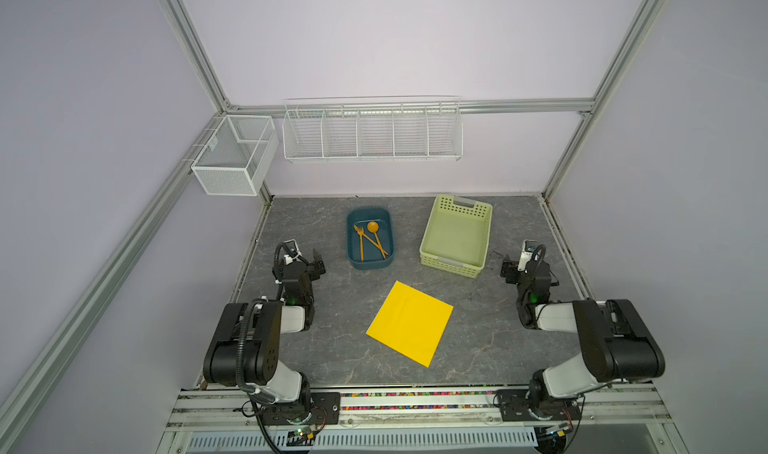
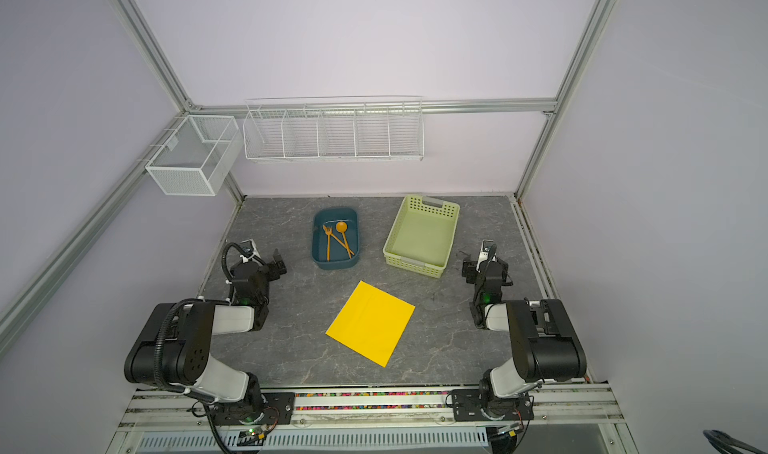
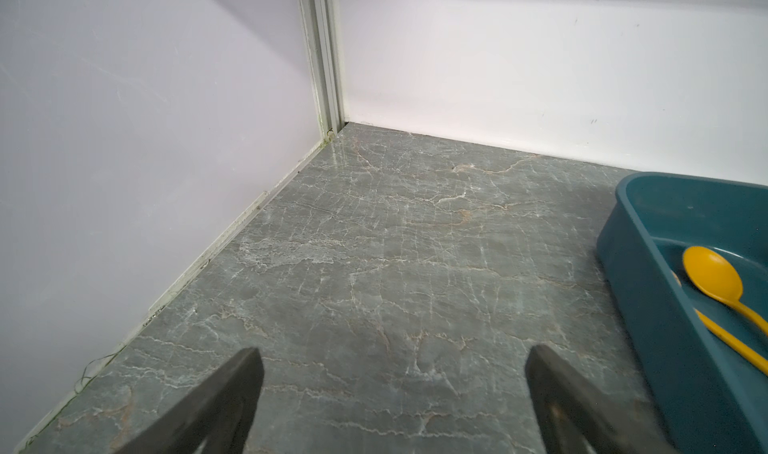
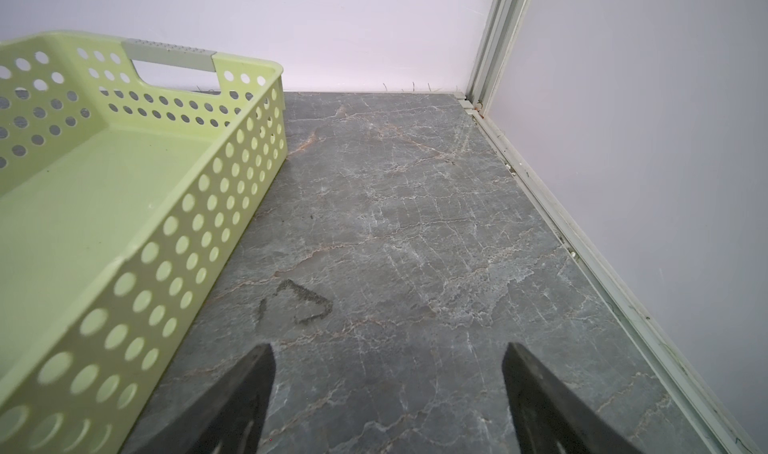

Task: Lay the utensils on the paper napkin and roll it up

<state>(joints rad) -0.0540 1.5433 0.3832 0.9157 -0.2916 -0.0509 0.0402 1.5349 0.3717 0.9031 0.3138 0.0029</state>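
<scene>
The orange utensils lie together in a dark blue tub (image 1: 369, 265) at the back middle of the table: a fork (image 1: 360, 246), a round-bowled spoon (image 1: 372, 226) and a third slim piece crossing them. The spoon (image 3: 711, 279) also shows in the left wrist view inside the tub (image 3: 640, 240). The yellow paper napkin (image 1: 409, 323) (image 2: 370, 323) lies flat and turned at an angle near the table's front middle. My left gripper (image 1: 318, 260) (image 3: 392, 360) is open and empty, left of the tub. My right gripper (image 1: 508, 270) (image 4: 388, 356) is open and empty, right of the green basket.
A pale green perforated basket (image 1: 455, 231) (image 4: 83, 190) stands empty at the back right, next to the tub. Two white wire baskets (image 1: 237, 152) (image 1: 372, 134) hang on the walls above the table. Walls and aluminium posts close three sides.
</scene>
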